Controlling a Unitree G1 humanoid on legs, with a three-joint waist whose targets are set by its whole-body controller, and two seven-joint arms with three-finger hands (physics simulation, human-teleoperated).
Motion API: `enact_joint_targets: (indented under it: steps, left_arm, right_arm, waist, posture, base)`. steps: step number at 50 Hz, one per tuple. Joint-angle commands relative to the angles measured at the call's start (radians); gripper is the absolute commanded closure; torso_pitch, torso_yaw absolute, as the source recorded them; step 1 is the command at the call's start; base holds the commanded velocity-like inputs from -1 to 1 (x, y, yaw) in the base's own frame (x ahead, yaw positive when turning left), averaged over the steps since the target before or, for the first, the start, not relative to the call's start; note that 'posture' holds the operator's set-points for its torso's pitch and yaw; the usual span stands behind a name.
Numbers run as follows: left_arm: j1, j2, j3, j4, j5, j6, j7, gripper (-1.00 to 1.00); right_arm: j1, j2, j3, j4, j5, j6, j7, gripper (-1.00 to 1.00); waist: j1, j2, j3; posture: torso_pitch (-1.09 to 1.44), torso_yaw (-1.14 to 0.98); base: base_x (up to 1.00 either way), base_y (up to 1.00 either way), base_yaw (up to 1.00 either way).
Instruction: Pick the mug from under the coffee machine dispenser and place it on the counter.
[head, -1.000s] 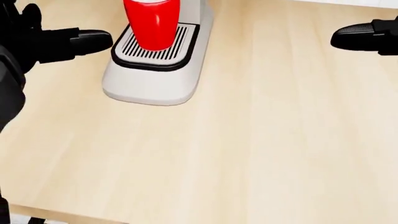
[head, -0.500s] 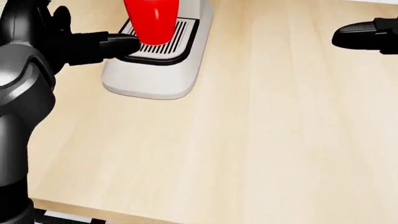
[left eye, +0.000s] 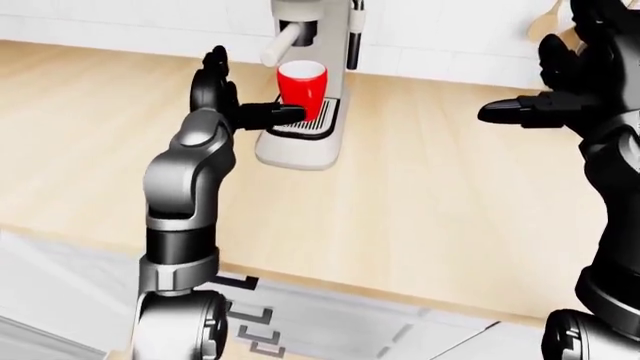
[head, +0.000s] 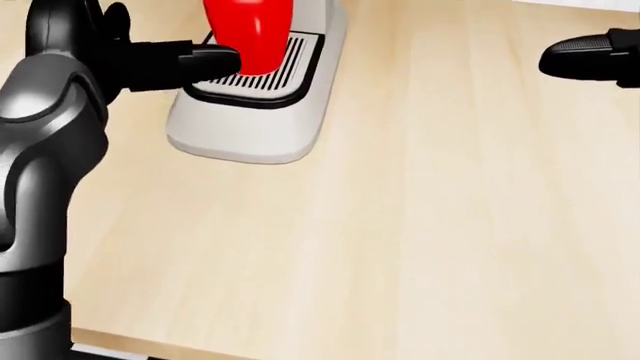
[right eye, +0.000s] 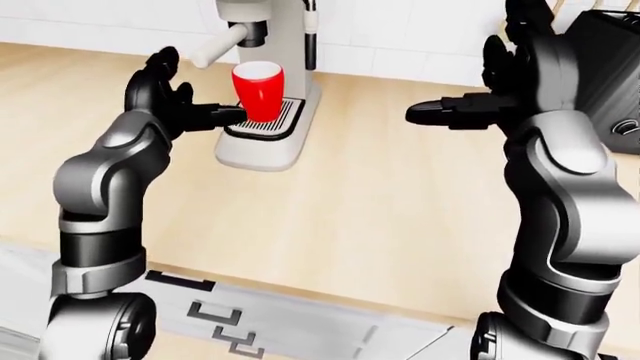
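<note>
1. Left hand (right eye: 170, 101), spread open, now reaching in with a fingertip (head: 215, 60) at the mug's side – grasp imminent.
2. Red mug (right eye: 258, 90) upright on the drip tray (head: 285, 71) under the dispenser.
3. Right hand (right eye: 500, 94) open, idle above the counter (head: 420, 225).

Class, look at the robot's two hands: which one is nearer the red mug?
The left hand. One of its fingers reaches to the mug on the coffee machine; the right hand hangs open far off at the view's right.
</note>
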Motion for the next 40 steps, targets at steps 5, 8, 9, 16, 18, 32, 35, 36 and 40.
enact_joint_targets:
  steps: [5, 8, 9, 16, 18, 32, 35, 36, 40]
  left_arm:
    - [-0.035, -0.014, -0.01, -0.021, -0.002, -0.051, 0.003, -1.0]
    - [-0.035, -0.025, -0.015, -0.021, -0.004, -0.054, 0.007, -1.0]
    - [-0.036, -0.027, -0.016, -0.023, -0.004, -0.052, 0.008, -1.0]
    - [-0.053, -0.047, -0.035, 0.01, 0.0, -0.07, 0.003, -1.0]
    - [-0.064, -0.045, -0.027, 0.016, -0.001, -0.071, 0.001, -1.0]
    - [-0.082, -0.077, -0.036, 0.063, 0.0, -0.109, 0.02, -1.0]
    - [-0.095, -0.078, -0.041, 0.081, 0.003, -0.123, 0.021, -1.0]
    - [-0.094, -0.077, -0.043, 0.08, 0.004, -0.123, 0.021, -1.0]
    - [-0.083, -0.084, -0.048, 0.08, 0.008, -0.133, 0.026, -1.0]
  right_arm:
    - [-0.026, -0.009, -0.004, -0.03, 0.005, -0.025, -0.006, -1.0]
    - [-0.019, -0.011, -0.008, -0.033, 0.006, -0.027, -0.004, -1.0]
    - [-0.018, -0.01, -0.008, -0.034, 0.006, -0.027, -0.004, -1.0]
    - [-0.01, -0.014, -0.015, -0.042, 0.014, -0.021, -0.004, -1.0]
    - [-0.01, -0.016, -0.017, -0.046, 0.017, -0.018, -0.005, -1.0]
    - [-0.008, -0.039, -0.033, -0.026, 0.035, -0.027, -0.007, -1.0]
    - [0.0, -0.029, -0.021, -0.022, 0.031, -0.041, -0.013, -1.0]
    - [0.002, -0.023, -0.017, -0.034, 0.034, -0.034, -0.014, -1.0]
    - [0.0, -0.027, -0.026, -0.039, 0.037, -0.025, -0.009, -1.0]
  waist:
    - [0.0, -0.003, -0.028]
    - [-0.001, -0.004, -0.028]
    - [-0.001, -0.004, -0.028]
    - [0.001, -0.007, -0.027]
    - [0.001, -0.008, -0.027]
    - [0.003, -0.013, -0.026]
    - [0.002, -0.015, -0.025]
    - [0.002, -0.014, -0.024]
    - [0.001, -0.015, -0.025]
  posture:
    - [0.0, 0.0]
    - [0.0, 0.0]
    - [0.0, 0.0]
    - [0.0, 0.0]
    - [0.0, 0.0]
    - [0.0, 0.0]
    - [0.0, 0.0]
    - [0.0, 0.0]
    - [0.0, 0.0]
  base:
    - [0.0, 0.0, 0.0]
    - [0.0, 0.0, 0.0]
    - [0.0, 0.0, 0.0]
    - [0.0, 0.0, 0.0]
    - [0.0, 0.0, 0.0]
    - [0.0, 0.0, 0.0]
    - [0.0, 0.0, 0.0]
    - [0.0, 0.0, 0.0]
    - [0.0, 0.0, 0.0]
